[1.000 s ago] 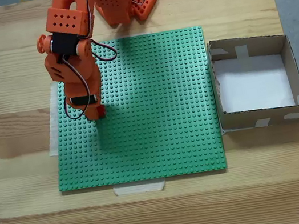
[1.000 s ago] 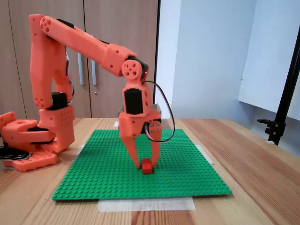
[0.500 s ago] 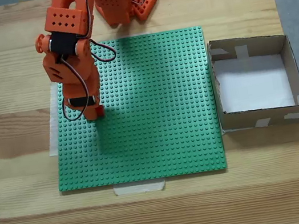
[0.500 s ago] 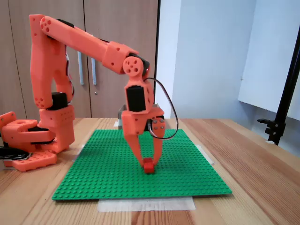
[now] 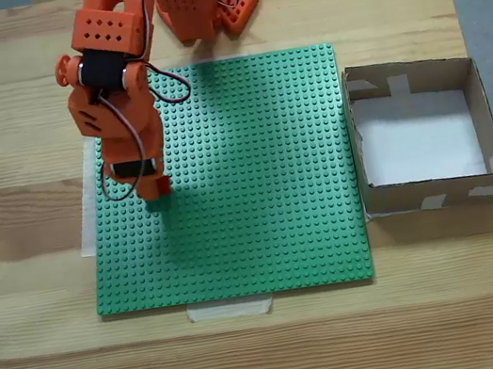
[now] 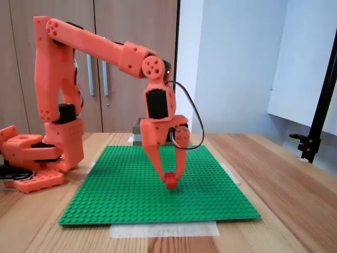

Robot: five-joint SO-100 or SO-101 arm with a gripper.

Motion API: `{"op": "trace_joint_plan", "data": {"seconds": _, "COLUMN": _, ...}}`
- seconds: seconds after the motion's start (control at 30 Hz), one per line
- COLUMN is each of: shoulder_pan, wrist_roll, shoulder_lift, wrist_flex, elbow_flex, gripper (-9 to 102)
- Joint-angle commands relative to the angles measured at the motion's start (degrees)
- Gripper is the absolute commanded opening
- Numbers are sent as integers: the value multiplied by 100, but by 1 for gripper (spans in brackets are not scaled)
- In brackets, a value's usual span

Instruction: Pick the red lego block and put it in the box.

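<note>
My orange gripper (image 5: 154, 189) points down over the left part of the green baseplate (image 5: 257, 192). Its fingers are shut on the small red lego block (image 5: 161, 186). In the side fixed view the red lego block (image 6: 170, 181) sits pinched between the fingertips of the gripper (image 6: 170, 178), a little above the studs. The box (image 5: 418, 74), brown cardboard with a white bottom, stands open just off the baseplate's right edge, far from the gripper. A corner of the box (image 6: 137, 138) shows behind the arm in the side view.
The arm's base (image 5: 205, 1) stands at the top edge of the baseplate. Bare wooden table (image 5: 259, 364) surrounds the plate. White tape (image 5: 230, 310) holds the plate's front edge. A black stand (image 6: 316, 132) rises at the right.
The gripper has closed on the red block and lifted it slightly off the baseplate. It has shifted a little to the right in the side view.
</note>
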Motion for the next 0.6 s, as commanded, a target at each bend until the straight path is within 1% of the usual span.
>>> {"op": "trace_joint_plan", "data": {"seconds": 0.0, "shoulder_pan": -79, "wrist_roll": 149, "shoulder_lift": 132, "wrist_flex": 185, "elbow_flex": -422, "gripper": 6}}
{"op": "trace_joint_plan", "data": {"seconds": 0.27, "shoulder_pan": -404, "wrist_roll": 571, "shoulder_lift": 220, "wrist_flex": 747, "elbow_flex": -1072, "gripper": 6}}
{"op": "trace_joint_plan", "data": {"seconds": 0.57, "shoulder_pan": -1151, "wrist_roll": 1195, "shoulder_lift": 281, "wrist_flex": 1424, "elbow_flex": -1775, "gripper": 4}}
